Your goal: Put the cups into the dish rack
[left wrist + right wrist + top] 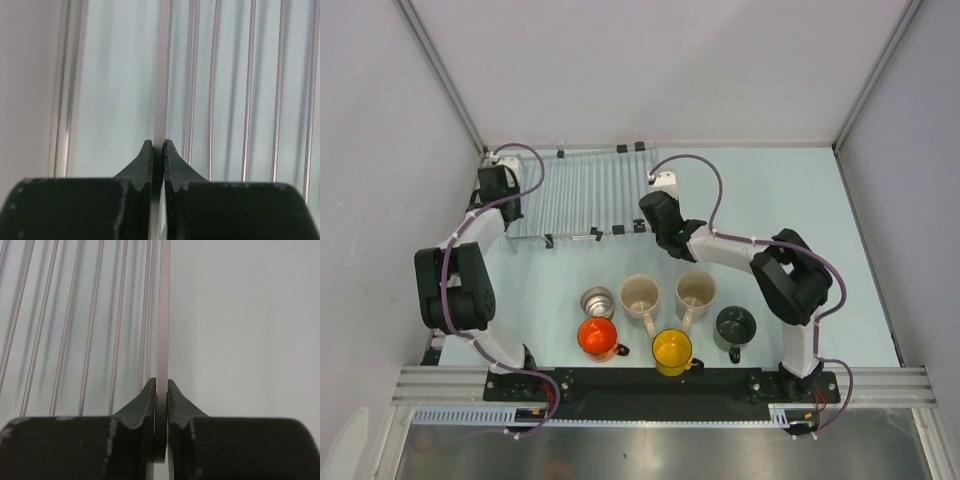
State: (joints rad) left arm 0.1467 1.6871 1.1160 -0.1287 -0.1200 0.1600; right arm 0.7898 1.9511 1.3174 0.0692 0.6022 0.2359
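Your left gripper (157,146) clamps the dish rack's (582,190) left edge bar, your right gripper (161,384) its right one (both jaws pinched tight). The cups (640,294) sit clustered on the table (790,200), nearer the arm bases

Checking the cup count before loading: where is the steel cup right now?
In the top view, the steel cup stands left of centre, at the left end of the far row of cups, beside a beige mug and just beyond the orange mug.
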